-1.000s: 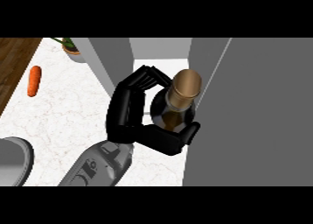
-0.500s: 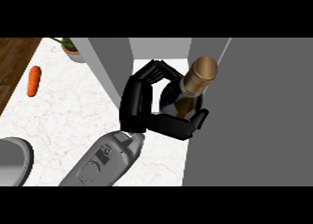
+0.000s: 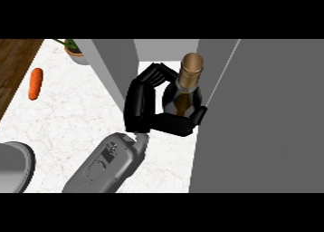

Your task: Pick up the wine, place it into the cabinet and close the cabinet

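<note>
Head view: 1 grey forearm [image 3: 104, 165] comes in from the lower edge, left of centre, and slants up to the right. At its end the black left hand [image 3: 136, 106] is clamped on the wine [image 3: 184, 93]. The palm lies a little off the bottle's left side. The fingers [image 3: 154, 74] curl round its far side, and the thumb [image 3: 181, 123] wraps across the near side low down, hiding the base. The wine stands about upright, with its gold-foiled neck clear of the fingers and a pale label showing between fingers and thumb.

The wine sits in the gap between the 2 grey sides of the cabinet [image 3: 271, 113]. It is just beside the big right panel, which fills most of the view's right. The hand lies between it and the narrower left wall [image 3: 116, 68]. Whether the bottle rests on anything cannot be told.

The counter [image 3: 64, 118] is white marble with faint veins; it runs under the arm and into the gap. Along its left edge shows a strip of brown wood floor [image 3: 7, 68]. In the lower left corner sits a grey round thing [image 3: 7, 167], cut by the edge; what it is cannot be told. A potted plant [image 3: 78, 54] stands at the top, just beside the left wall and only partly in view. An orange carrot [image 3: 35, 84] lies on the counter near the floor side, well apart from the hand.
</note>
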`<state>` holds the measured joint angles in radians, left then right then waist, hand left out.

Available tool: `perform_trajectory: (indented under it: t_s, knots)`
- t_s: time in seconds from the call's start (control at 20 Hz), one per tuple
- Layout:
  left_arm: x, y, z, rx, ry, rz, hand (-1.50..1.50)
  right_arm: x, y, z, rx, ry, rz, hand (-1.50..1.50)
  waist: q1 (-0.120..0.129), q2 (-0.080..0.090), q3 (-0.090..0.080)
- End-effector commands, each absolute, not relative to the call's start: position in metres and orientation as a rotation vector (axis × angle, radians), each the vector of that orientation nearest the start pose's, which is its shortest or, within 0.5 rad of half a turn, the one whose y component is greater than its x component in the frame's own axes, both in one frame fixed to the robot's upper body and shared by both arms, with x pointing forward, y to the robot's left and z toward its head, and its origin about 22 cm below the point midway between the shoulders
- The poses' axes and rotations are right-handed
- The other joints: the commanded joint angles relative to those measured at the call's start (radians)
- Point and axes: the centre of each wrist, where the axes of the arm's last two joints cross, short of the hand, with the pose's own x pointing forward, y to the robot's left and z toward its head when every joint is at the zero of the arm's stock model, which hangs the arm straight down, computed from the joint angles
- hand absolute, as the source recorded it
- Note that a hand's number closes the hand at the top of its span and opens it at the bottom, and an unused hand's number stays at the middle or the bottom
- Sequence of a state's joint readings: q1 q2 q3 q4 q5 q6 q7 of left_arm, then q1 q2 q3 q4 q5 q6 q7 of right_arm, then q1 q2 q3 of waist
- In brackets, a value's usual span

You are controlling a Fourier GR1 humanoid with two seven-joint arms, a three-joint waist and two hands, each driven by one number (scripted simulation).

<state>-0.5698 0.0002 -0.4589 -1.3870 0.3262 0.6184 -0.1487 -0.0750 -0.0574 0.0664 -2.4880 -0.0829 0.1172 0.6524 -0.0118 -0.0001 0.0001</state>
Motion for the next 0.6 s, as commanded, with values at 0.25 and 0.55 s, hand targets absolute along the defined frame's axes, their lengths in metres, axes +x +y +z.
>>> perform_trajectory:
  t_s: [0.25,0.55]
  knots:
    - [0.304,0.061,0.048,-0.092,-1.907,0.01,1.5,0.119,-0.22,0.217,0.188,-1.928,0.262,-1.5,0.001,-0.001,0.0]
    - [0.323,0.072,0.038,-0.042,-1.942,0.014,1.5,0.103,-0.226,0.215,0.184,-1.936,0.284,-1.5,-0.007,-0.002,0.0]
